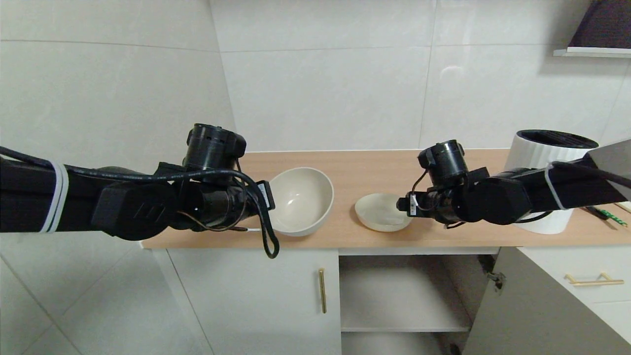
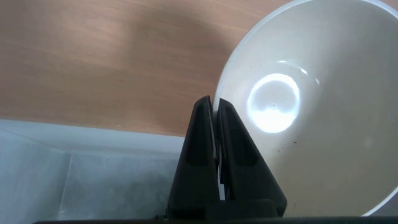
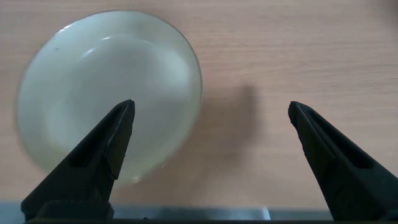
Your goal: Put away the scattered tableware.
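The left pincer (image 2: 214,106) is closed on the rim of a large cream ceramic bowl (image 1: 300,199), which sits tilted near the front edge of the light wooden worktop (image 1: 374,167), its opening turned toward the camera. Whether the bowl touches the worktop cannot be told. Just beside it to the right lies a small shallow cream dish (image 1: 379,212), flat on the worktop. The right pincer (image 3: 210,107) hangs open over the dish's right rim, one finger above the dish and the other above bare wood. A white ribbed cylindrical container (image 1: 542,148) stands further right. Below, an open white cupboard (image 1: 399,291) shows a shelf.
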Robot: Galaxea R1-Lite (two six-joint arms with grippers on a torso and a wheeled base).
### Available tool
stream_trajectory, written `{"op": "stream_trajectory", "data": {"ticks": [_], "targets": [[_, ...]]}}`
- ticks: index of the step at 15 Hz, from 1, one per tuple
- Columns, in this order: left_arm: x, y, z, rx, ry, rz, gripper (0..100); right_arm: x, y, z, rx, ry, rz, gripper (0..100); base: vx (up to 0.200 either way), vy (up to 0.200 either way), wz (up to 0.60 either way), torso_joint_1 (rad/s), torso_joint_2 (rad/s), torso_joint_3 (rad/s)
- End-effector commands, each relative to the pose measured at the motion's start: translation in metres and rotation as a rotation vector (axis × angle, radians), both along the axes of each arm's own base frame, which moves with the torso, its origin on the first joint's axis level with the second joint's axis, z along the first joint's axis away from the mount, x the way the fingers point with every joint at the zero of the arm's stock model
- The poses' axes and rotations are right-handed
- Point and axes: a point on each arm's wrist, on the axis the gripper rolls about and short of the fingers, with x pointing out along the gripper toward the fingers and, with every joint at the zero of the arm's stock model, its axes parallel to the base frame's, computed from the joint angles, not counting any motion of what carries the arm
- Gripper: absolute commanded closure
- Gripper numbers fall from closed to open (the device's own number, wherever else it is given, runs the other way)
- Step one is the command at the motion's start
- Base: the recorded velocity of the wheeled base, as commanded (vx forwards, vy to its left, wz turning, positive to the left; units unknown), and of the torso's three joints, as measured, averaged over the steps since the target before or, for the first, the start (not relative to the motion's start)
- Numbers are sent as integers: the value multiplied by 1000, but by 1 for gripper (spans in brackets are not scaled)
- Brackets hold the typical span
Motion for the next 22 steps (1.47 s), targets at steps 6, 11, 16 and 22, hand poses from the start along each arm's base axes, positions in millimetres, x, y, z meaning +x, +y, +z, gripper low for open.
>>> {"op": "stream_trajectory", "data": {"ticks": [6, 11, 16, 22], "targets": [[-1, 0, 1, 0, -1, -2, 100, 16, 3, -27, -3, 42, -28, 0, 0, 0, 0, 0, 0, 0], [-1, -1, 0, 1, 1, -3, 100, 12, 2, -17, 19, 25, -32, 100, 0, 0, 0, 0, 0, 0], [-4, 1, -6, 13, 20, -6, 100, -5, -5, 5, 49, 7, -12, 100, 0, 0, 0, 0, 0, 0], [-42, 11, 2, 34, -54, -166, 100, -58, -13, 28, 132, 48, 151, 100, 0, 0, 0, 0, 0, 0]]}}
